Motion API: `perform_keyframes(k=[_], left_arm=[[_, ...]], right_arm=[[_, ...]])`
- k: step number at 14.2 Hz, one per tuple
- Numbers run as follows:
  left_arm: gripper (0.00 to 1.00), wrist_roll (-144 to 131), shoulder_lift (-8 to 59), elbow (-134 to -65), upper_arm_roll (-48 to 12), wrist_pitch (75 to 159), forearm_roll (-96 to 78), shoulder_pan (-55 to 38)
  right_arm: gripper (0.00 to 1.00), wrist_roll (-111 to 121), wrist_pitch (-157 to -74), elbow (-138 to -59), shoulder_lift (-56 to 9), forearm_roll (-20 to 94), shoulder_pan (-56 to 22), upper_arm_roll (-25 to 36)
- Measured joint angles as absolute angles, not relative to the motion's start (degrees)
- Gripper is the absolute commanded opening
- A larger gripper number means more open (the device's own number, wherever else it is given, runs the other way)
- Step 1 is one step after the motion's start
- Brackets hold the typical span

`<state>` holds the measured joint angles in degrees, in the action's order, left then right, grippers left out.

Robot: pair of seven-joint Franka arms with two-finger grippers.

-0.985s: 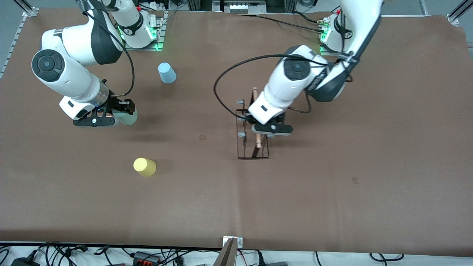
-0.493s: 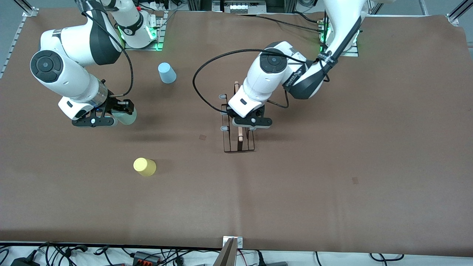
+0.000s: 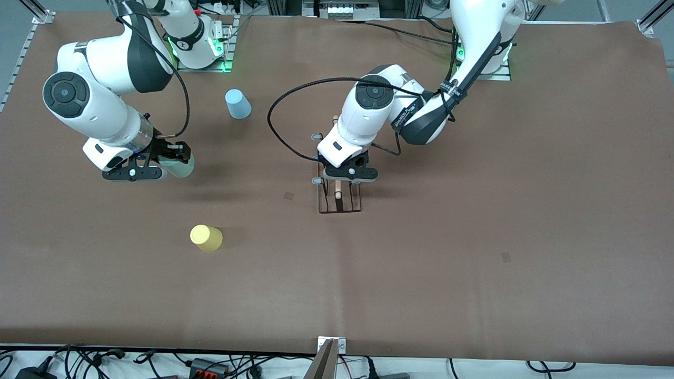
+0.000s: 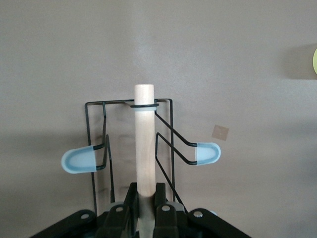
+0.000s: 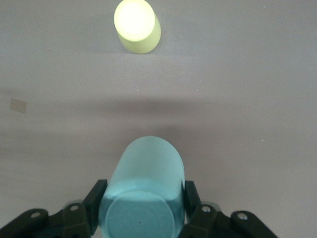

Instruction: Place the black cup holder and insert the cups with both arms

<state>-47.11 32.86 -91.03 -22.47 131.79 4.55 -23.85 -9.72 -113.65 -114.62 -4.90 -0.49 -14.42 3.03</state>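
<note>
The black cup holder stands upright near the table's middle, and whether its base touches the table I cannot tell. My left gripper is shut on its wooden rod. In the left wrist view the left gripper clamps the rod, and light-blue-tipped prongs stick out to both sides. My right gripper is shut on the mint green cup and holds it above the table at the right arm's end. In the right wrist view the right gripper holds that mint green cup at its sides.
A light blue cup stands upside down near the right arm's base. A yellow cup stands nearer to the front camera than the right gripper. Small tape marks lie on the brown table cover.
The left arm has carried the cup holder toward the right arm's end of the table, slowing over the last half second. The right arm and its mint green cup have stayed put.
</note>
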Motion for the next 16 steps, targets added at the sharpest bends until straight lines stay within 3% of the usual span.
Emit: perform_keyframes(k=[5,11,16], left_arm=[[1.00,-48.0,31.9,-88.8,-22.4,131.1,8.3,-23.5],[1.00,-39.2,20.3,-87.5,-21.8,109.5,9.3,-15.3],[1.00,-17.9,18.6,-88.0,-21.5,96.2,9.3,-2.4]], right_arm=[[0.19,-9.7,-113.6,-114.6,-4.9,-0.5,-14.4,3.0],[0.19,-13.5,-112.3,-114.6,-4.8,-0.3,-14.5,1.8],[0.19,-39.9,-112.0,-111.2,-5.2,-0.1,-17.6,-11.6]])
